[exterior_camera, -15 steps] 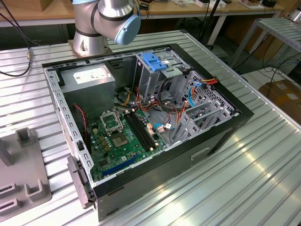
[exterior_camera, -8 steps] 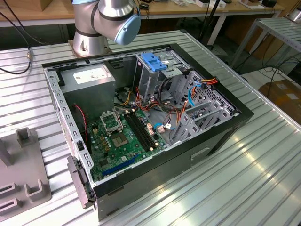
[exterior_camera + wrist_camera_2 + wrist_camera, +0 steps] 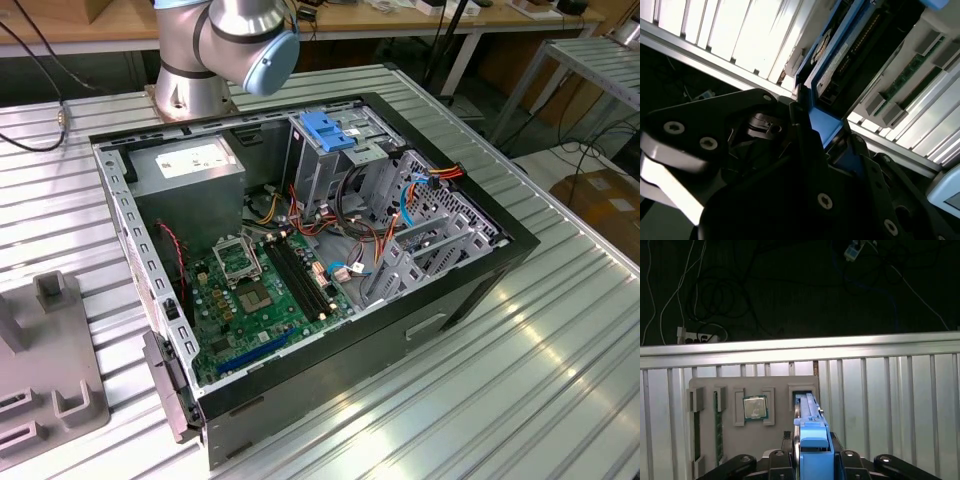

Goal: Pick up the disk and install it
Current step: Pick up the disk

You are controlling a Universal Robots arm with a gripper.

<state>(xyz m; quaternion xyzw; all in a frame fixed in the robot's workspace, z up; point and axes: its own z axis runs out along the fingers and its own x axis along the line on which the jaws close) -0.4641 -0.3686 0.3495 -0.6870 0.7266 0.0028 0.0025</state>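
The jaws are closed on the blue rail of the disk [image 3: 808,407], which is lifted out of its slot and held above the grey holder [image 3: 780,382]. A processor [image 3: 755,407] and a memory stick [image 3: 718,425] are seated in neighbouring pockets. In the exterior view the open case [image 3: 400,340] lies at two o'clock from the holder.

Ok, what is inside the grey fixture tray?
A processor chip and a memory stick; the disk is out of its slot, and the gripper, shut on it, covers its near end.
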